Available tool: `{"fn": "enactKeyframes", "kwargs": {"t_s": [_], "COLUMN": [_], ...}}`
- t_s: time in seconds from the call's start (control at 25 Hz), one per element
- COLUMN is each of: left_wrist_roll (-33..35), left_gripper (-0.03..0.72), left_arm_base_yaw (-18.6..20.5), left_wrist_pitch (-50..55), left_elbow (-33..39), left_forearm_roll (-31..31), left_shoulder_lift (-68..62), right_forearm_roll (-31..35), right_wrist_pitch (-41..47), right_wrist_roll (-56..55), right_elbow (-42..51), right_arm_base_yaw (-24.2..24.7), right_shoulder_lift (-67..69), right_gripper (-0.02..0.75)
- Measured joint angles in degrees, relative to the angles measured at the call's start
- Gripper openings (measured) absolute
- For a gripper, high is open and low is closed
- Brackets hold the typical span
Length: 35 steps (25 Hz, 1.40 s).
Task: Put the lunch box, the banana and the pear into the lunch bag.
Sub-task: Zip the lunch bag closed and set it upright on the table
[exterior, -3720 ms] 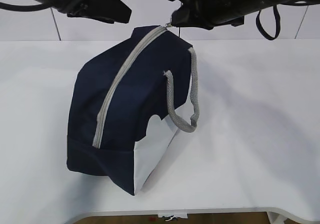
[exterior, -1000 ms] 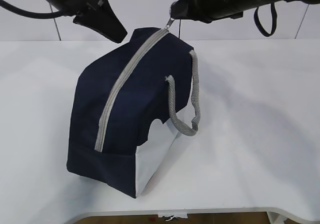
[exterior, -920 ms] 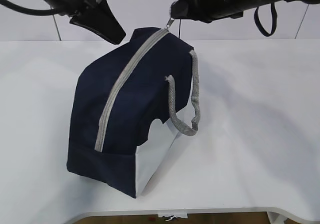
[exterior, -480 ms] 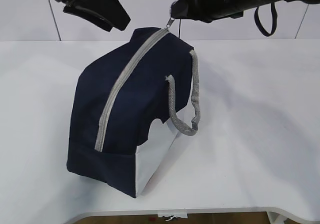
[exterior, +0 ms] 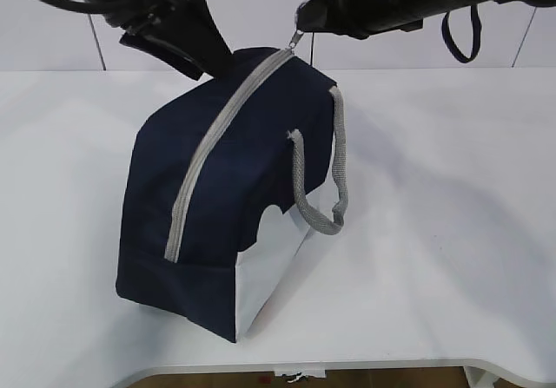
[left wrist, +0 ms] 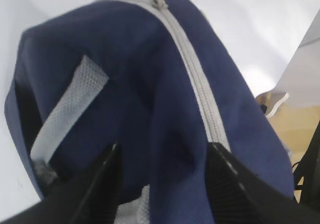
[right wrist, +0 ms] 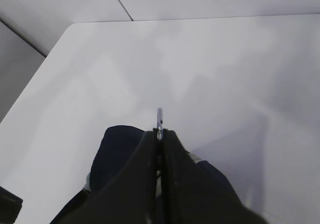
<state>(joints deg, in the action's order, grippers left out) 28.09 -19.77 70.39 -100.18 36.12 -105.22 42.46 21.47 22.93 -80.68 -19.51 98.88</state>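
Note:
The navy-blue lunch bag lies tilted on the white table, with its grey zipper closed. My right gripper is shut on the metal ring pull at the bag's far top end; the right wrist view shows the ring pinched between the fingers. My left gripper is open at the bag's top back edge. In the left wrist view its fingers straddle a raised fold of the bag's fabric beside the zipper. The lunch box, banana and pear are out of view.
The bag's grey webbing handle loops over its right side. A black strap hangs from the right arm. The white table stretches right of the bag, and its front edge is near the bottom.
My left gripper has moved down onto the bag's top back edge. The right gripper and the bag have stayed put.

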Motion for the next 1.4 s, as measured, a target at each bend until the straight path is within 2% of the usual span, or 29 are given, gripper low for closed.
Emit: {"fn": "enactKeyframes", "kwargs": {"t_s": [0.68,0.8,0.96,1.0,1.24,1.4], "left_wrist_roll": [-1.15,-1.15,-0.92,-0.49,7.57,10.11], "left_gripper": [0.360,0.288,0.057,0.032,0.015,0.013], "left_arm_base_yaw": [-0.39,-0.43,-0.43,-0.43,-0.53,-0.53], "left_wrist_pitch": [0.07,0.07,0.07,0.07,-0.22,-0.58], "left_elbow": [4.06,4.06,4.06,4.06,4.06,4.10], "left_forearm_roll": [-0.07,-0.07,-0.47,-0.75,-2.43,-4.39], "left_shoulder_lift": [-0.46,-0.46,-0.46,-0.46,0.75,3.97], "right_forearm_roll": [0.34,0.34,0.34,0.34,0.34,0.56], "right_wrist_pitch": [-0.04,-0.04,-0.13,-0.17,-0.66,-1.33], "right_wrist_roll": [0.10,0.10,0.10,0.10,0.10,0.25], "right_elbow": [0.00,0.00,0.00,0.00,0.00,0.00], "right_arm_base_yaw": [0.00,0.00,0.00,0.00,0.00,-0.12], "right_shoulder_lift": [0.00,0.00,0.00,0.00,0.00,0.00], "right_gripper": [-0.010,-0.010,-0.010,-0.010,-0.010,-0.010]}}
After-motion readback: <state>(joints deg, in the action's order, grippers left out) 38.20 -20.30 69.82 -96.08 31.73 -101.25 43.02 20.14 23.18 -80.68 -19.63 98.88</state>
